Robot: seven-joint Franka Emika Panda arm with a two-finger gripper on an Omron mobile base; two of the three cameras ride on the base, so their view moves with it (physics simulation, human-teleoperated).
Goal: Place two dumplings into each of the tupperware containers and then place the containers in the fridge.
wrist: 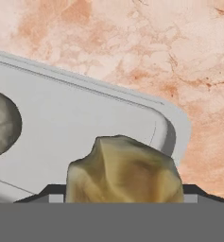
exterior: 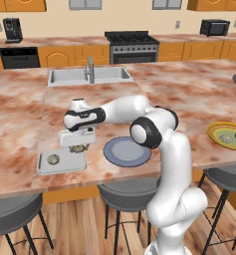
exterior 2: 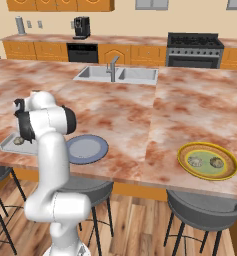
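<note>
Hovering over the pale grey tupperware container (exterior: 61,163), your tool (exterior: 78,147) has a dumpling (exterior: 78,148) between wide-spread jaws; gripped or just let go, you can't tell. Another dumpling (exterior: 53,159) already sits inside. The right base view puts two more dumplings (exterior 2: 195,161) on the yellow-rimmed plate (exterior 2: 208,161), far along the counter (exterior 2: 140,115). The hand view has the dumpling (wrist: 124,170) low over the container's corner (wrist: 170,123), likely for a drop.

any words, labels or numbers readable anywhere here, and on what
None can be read.
The microwave front: no legible text.
The coffee machine: too small and blurred to tell.
The stove knobs: no readable marks.
The pale grey tupperware container and the dumplings: plain.
</note>
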